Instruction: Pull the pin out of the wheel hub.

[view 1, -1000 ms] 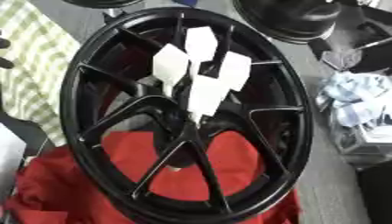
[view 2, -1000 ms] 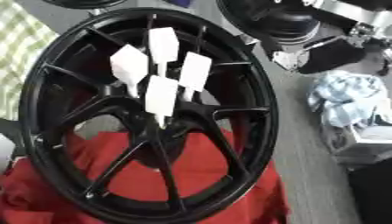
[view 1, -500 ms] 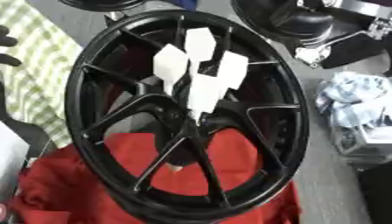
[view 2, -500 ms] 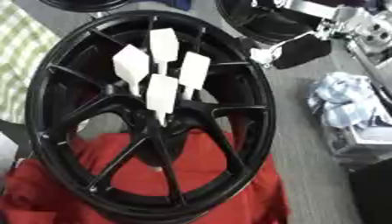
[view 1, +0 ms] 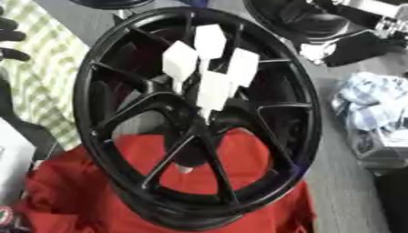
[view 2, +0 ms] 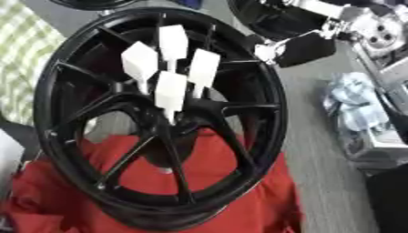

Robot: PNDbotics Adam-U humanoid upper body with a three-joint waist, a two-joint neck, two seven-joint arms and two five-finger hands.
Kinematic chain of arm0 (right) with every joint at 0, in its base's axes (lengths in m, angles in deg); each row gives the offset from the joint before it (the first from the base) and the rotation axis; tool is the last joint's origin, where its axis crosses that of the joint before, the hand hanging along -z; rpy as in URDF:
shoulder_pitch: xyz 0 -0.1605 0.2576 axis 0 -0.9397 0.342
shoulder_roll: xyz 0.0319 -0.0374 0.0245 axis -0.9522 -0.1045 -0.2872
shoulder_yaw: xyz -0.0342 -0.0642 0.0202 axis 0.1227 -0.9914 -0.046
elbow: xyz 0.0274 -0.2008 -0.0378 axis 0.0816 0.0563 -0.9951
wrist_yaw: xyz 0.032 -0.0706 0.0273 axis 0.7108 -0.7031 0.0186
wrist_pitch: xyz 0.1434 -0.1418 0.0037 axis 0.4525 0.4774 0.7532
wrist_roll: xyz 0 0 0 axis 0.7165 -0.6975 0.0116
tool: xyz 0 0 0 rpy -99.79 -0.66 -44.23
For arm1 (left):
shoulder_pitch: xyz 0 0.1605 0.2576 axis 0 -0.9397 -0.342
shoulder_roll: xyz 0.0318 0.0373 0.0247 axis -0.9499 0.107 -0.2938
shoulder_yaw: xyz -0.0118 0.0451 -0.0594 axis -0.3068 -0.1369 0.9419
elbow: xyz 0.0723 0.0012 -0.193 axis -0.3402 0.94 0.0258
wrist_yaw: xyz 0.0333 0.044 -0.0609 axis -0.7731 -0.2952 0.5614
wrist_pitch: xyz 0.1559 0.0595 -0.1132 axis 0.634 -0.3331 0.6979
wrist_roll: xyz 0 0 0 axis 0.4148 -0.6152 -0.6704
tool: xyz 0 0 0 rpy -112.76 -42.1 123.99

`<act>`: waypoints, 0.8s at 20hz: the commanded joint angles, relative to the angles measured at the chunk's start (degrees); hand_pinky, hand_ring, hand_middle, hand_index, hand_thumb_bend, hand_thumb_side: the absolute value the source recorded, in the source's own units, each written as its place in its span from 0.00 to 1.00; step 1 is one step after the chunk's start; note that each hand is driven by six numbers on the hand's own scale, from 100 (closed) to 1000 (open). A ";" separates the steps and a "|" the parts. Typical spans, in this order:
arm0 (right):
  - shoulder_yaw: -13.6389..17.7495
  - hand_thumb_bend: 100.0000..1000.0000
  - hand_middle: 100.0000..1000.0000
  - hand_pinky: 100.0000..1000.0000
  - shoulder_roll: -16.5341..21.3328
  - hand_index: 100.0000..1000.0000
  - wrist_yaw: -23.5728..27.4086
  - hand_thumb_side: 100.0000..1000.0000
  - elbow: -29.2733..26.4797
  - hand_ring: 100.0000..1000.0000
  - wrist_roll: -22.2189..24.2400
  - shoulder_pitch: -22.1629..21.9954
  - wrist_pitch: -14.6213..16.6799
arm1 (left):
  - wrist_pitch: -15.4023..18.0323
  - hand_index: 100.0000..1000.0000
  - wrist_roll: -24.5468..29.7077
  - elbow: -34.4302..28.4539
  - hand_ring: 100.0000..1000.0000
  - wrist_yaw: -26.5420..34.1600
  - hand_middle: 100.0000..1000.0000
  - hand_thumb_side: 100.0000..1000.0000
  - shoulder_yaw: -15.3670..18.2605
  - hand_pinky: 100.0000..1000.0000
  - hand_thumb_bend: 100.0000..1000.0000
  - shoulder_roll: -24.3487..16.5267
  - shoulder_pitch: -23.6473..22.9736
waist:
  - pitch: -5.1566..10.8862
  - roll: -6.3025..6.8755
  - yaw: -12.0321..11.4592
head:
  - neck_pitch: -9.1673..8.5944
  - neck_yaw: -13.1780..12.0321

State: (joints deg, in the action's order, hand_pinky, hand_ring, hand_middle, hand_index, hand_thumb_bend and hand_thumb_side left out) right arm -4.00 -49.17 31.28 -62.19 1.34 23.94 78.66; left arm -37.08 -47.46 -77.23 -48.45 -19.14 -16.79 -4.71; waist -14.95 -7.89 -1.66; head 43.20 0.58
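Left eye view: pins in wheel hub, left hand well apart

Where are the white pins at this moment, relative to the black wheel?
In the left eye view the white pins stand as a cluster of four at the hub of the black wheel, slightly above the picture's centre, with the red cloth below them.

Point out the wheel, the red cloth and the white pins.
wheel (view 1: 299, 136), left eye view, on its right rim.
red cloth (view 1: 72, 191), left eye view, on its lower left part.
white pins (view 2: 171, 91), right eye view, on the lowest pin's head.
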 commanded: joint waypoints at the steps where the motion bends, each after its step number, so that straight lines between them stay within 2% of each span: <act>1: 0.32 0.00 0.76 0.93 0.02 0.83 -2.05 0.26 -1.75 0.86 0.83 0.39 -1.43 | -0.02 0.75 -0.57 -1.10 0.66 -0.35 0.60 0.70 0.78 0.54 0.00 -0.82 0.13 | 1.41 0.55 -0.01 | -0.77 -0.57; 3: 0.25 0.00 0.77 0.93 -0.42 0.85 -3.35 0.26 -1.87 0.87 1.21 0.23 -2.12 | -0.06 0.75 -0.68 -1.10 0.66 -0.38 0.60 0.70 0.87 0.54 0.00 -0.76 0.06 | 1.42 0.53 -0.05 | -1.07 -0.53; 7: -0.56 0.00 0.77 0.93 -1.28 0.85 -5.49 0.32 -2.51 0.87 1.99 -0.14 -2.06 | -0.18 0.75 -0.75 -1.10 0.66 -0.39 0.60 0.70 0.94 0.54 0.00 -0.72 0.08 | 1.30 0.27 -0.11 | -0.75 -0.16; 10: -0.73 0.00 0.77 0.93 -1.73 0.85 -5.50 0.27 -4.69 0.87 2.66 -0.13 -1.37 | -0.66 0.75 -0.86 -1.10 0.66 -0.45 0.60 0.70 1.08 0.54 0.00 -0.57 -0.09 | 1.04 0.05 -0.21 | -0.63 0.21; 16: -0.93 0.00 0.79 0.94 -1.86 0.87 -4.73 0.27 -10.08 0.89 3.69 0.29 -1.61 | -2.35 0.75 -1.67 -1.10 0.66 -0.28 0.60 0.72 1.73 0.54 0.00 -0.25 -0.45 | 0.48 -0.30 -0.73 | -0.38 1.15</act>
State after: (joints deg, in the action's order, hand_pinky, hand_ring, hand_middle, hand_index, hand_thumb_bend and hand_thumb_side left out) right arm -5.35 -51.84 26.45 -70.39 4.76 23.24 77.14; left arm -38.99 -48.97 -77.23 -48.63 -18.09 -16.70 -5.32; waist -15.25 -8.62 -2.46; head 42.76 1.38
